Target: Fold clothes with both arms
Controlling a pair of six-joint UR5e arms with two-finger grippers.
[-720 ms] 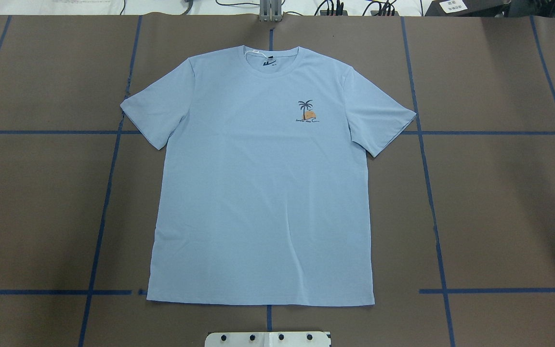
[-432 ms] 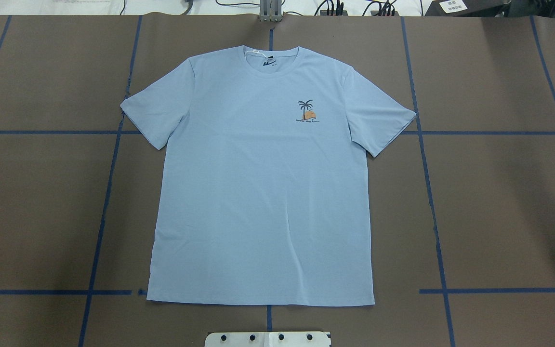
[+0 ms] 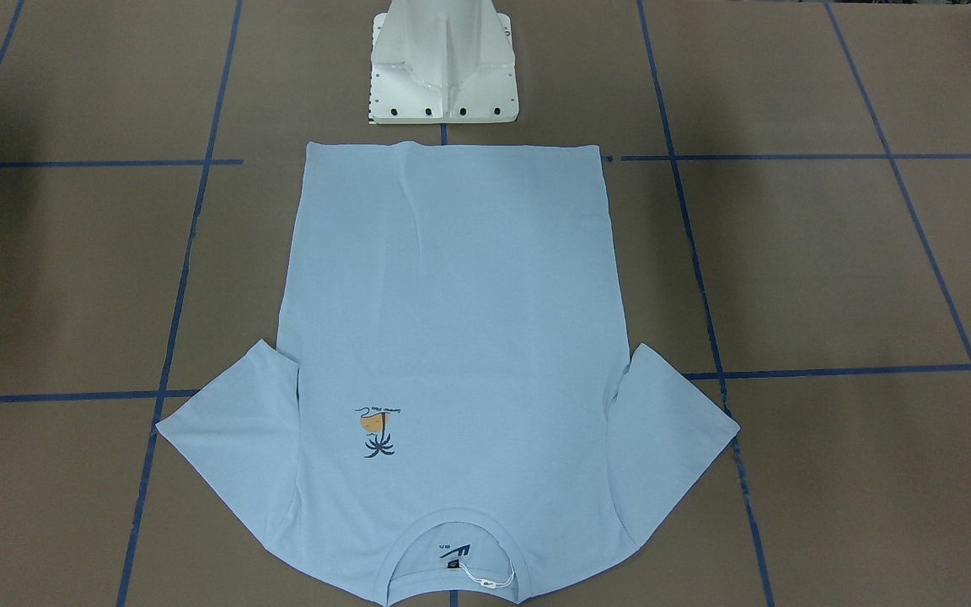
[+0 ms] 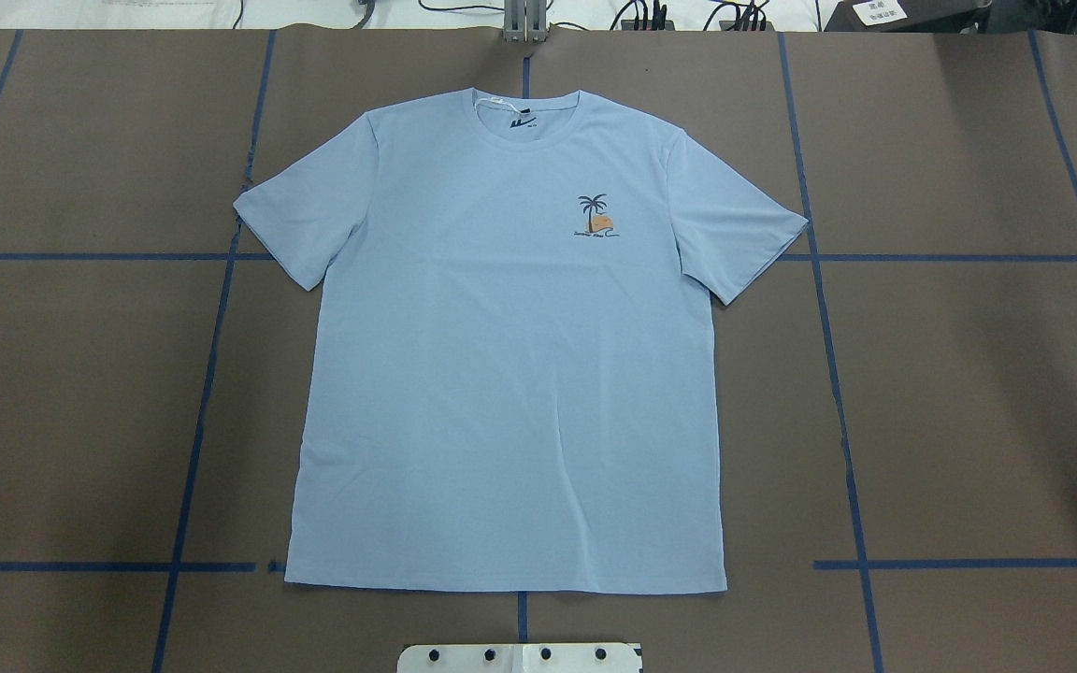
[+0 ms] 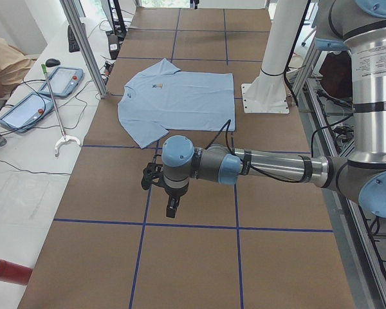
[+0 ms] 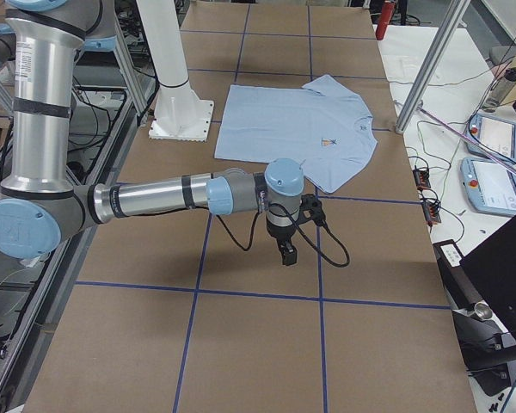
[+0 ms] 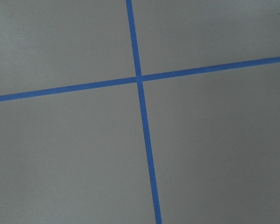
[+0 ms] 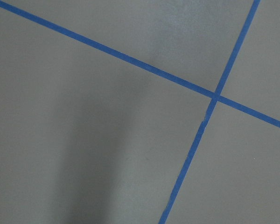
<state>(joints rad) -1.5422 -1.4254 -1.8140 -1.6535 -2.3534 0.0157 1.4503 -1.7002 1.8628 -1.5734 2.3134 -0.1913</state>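
The light blue T-shirt (image 4: 510,374) lies flat and face up on the brown table, collar (image 4: 527,126) at the far side, hem toward the robot base. Its palm print (image 4: 595,217) sits on the chest. It also shows in the front-facing view (image 3: 452,320). My left gripper (image 5: 172,207) shows only in the left side view, hanging over bare table well to the shirt's left; I cannot tell if it is open or shut. My right gripper (image 6: 287,252) shows only in the right side view, over bare table to the shirt's right; I cannot tell its state. Both wrist views show only table and tape.
Blue tape lines (image 4: 838,374) grid the brown table. The white pedestal base (image 3: 443,67) stands just behind the hem. Tablets (image 5: 58,80) and a grabber stick (image 5: 56,116) lie on the side bench beyond the table's far edge.
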